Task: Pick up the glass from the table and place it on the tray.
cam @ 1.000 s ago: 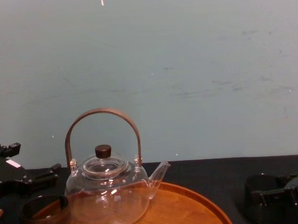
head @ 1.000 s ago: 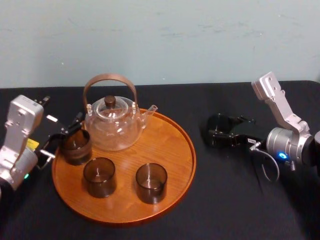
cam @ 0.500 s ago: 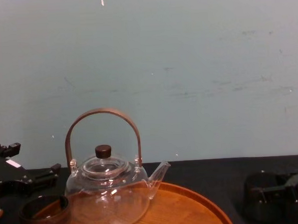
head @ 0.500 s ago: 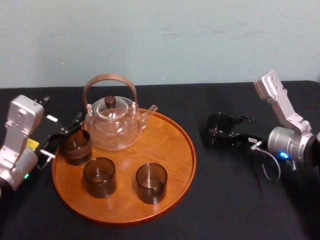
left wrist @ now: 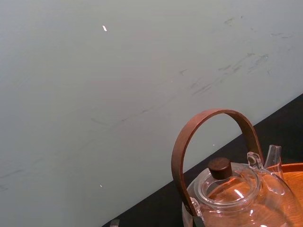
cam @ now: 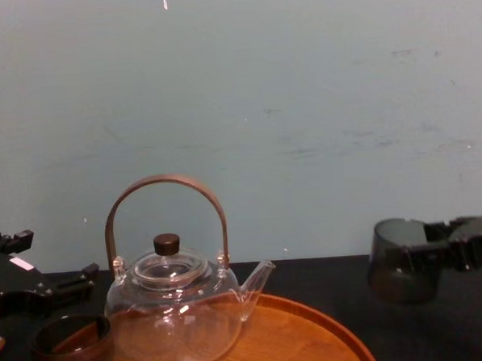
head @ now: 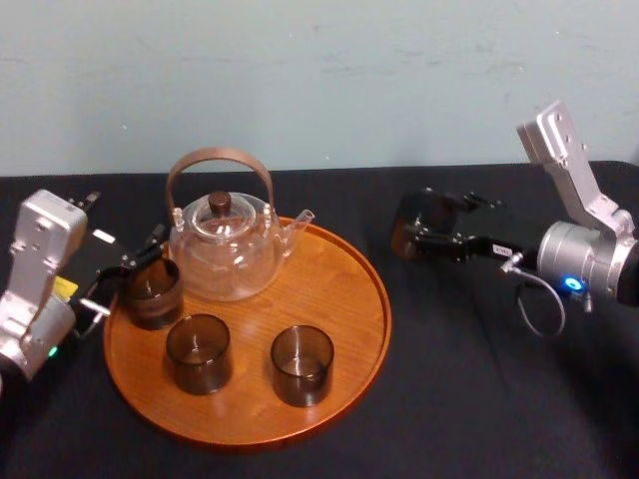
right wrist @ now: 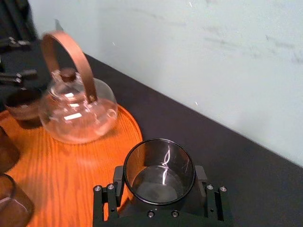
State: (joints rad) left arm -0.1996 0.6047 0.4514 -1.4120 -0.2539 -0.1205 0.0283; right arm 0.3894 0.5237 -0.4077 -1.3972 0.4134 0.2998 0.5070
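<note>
My right gripper (head: 424,232) is shut on a smoky grey-brown glass (head: 408,225), holding it upright in the air just right of the tray. The right wrist view shows that glass (right wrist: 158,168) seated between the black fingers (right wrist: 106,201). From the chest camera the glass (cam: 399,261) hangs clear above the black table. The round orange-brown wooden tray (head: 339,289) carries three more tumblers: one at its left edge (head: 152,291) and two near its front (head: 199,351) (head: 302,364). My left gripper (head: 125,279) rests open at the tray's left edge, beside the leftmost tumbler.
A clear glass teapot (head: 225,244) with an arched wooden handle stands at the back left of the tray. The tray's back right is bare wood. Black cloth covers the table (head: 479,379), and a pale wall rises behind.
My right gripper has lifted the glass off the table and carried it left toward the tray. The left arm and the things on the tray have not moved.
</note>
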